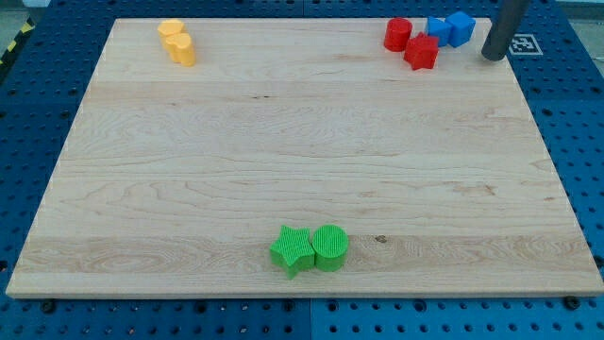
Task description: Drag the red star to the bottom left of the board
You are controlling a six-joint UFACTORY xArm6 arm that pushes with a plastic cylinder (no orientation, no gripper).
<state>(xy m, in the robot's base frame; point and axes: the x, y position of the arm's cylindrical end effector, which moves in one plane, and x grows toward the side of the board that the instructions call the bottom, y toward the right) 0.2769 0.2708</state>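
Note:
The red star [422,51] lies near the board's top right corner. A red round block [397,34] touches it on its upper left. Two blue blocks [450,29] sit just to its upper right. My tip [494,56] stands at the top right, to the right of the blue blocks and about a block's width from the red star. It touches no block.
Two yellow blocks [177,42] sit together at the top left. A green star [292,250] and a green round block [330,246] touch each other at the bottom middle. The wooden board [302,170] lies on a blue perforated table.

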